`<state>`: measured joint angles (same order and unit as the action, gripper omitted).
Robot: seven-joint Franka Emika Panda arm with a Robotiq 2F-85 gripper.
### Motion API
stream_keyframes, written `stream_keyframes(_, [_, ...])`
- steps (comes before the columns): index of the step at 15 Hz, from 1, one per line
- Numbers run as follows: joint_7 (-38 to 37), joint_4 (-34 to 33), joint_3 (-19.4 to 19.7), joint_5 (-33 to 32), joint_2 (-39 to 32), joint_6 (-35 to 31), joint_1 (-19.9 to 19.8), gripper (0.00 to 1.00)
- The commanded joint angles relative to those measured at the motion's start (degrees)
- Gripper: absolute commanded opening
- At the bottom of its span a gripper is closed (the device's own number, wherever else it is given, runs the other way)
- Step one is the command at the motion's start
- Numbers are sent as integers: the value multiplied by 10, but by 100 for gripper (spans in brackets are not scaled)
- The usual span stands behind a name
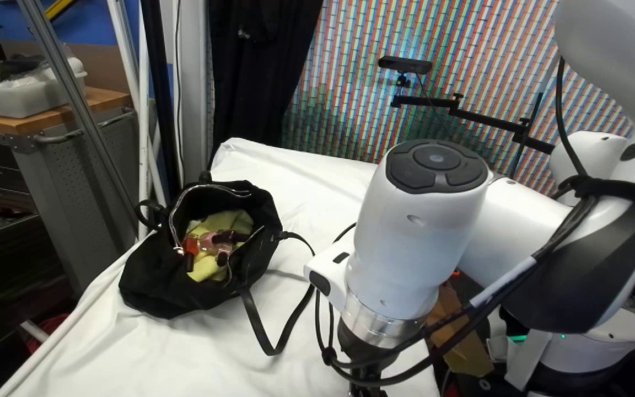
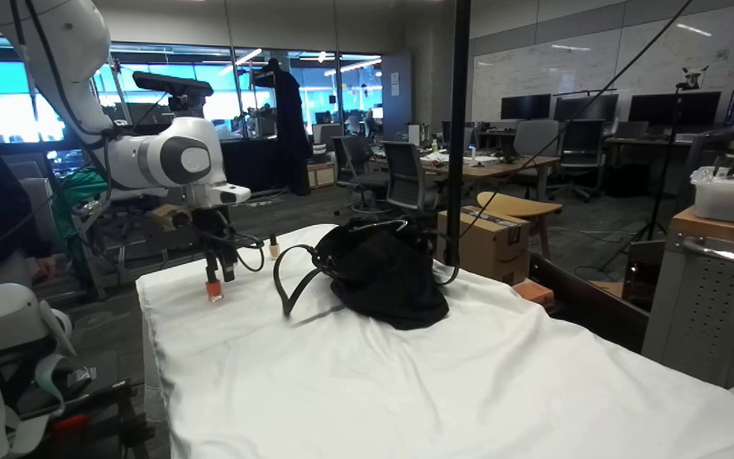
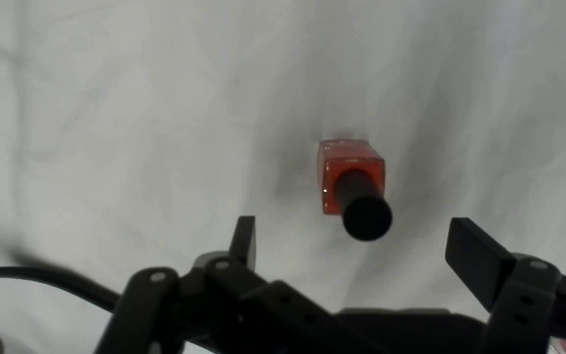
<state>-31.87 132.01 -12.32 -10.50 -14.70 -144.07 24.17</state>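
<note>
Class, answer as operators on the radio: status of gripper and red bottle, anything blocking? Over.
Gripper open, holding nothing. Red bottle upright on white cloth. No obstruction visible between them. Black bag sits apart from bottle.

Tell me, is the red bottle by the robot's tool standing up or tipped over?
Standing up. In an exterior view, the red bottle rests on the white cloth, its black cap pointing up.

- Black bag point(image 1: 185, 296): one; straps point(image 1: 255, 325) seen on it: two.
- White sheet point(image 2: 469, 395): one.
- On sheet: one red nail polish bottle point(image 2: 214, 292), one peach bottle point(image 2: 274, 251); two total.
- In bag: at least two bottles point(image 1: 190, 246); overlapping, full count hidden.
- Yellow cloth point(image 1: 207, 270): looks like one.
- Robot arm point(image 2: 150, 162): one.
- Gripper point(image 3: 353, 242): one; fingers point(image 3: 479, 263): two.
</note>
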Motion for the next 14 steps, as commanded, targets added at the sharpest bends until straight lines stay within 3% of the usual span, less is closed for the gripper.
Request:
stream_keyframes(1, [-37, 11, 8, -27, 9, 3, 14, 100])
stream_keyframes(9, [-48, 27, 19, -91, -5, -28, 11, 100])
stream_keyframes(14, [-13, 24, 21, -82, -33, -69, 4, 100])
